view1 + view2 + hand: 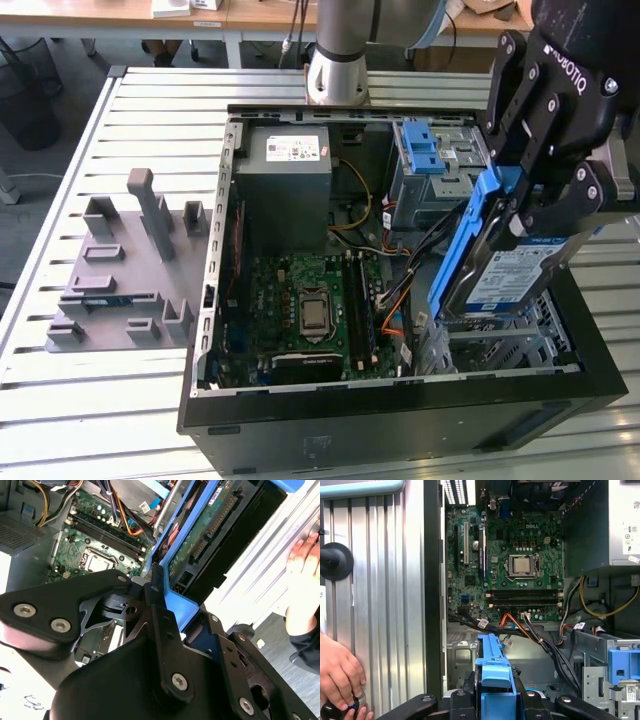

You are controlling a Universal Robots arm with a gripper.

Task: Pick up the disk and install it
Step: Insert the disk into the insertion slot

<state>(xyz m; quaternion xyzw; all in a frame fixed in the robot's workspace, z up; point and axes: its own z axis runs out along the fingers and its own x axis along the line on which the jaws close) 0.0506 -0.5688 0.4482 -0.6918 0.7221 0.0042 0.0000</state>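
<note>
The disk (512,277), a silver drive with a white-and-blue label in a blue carrier frame (462,252), hangs tilted on edge over the drive cage (505,345), in the open computer case on the exterior view's right. My gripper (540,215) is shut on its upper end. In the second wrist view the disk's green circuit side (210,530) and blue frame (181,606) run away from my black fingers (159,605). The first wrist view has the blue carrier (492,672) standing between the gripper's links, with the case interior beyond it.
Inside the case are the grey power-supply box (285,190), the motherboard (300,300), loose cables (395,295) and a blue latch piece (425,150). A grey fixture plate (125,275) lies on the slatted table at the exterior view's left. A person's hand (337,675) rests near the case's outer wall.
</note>
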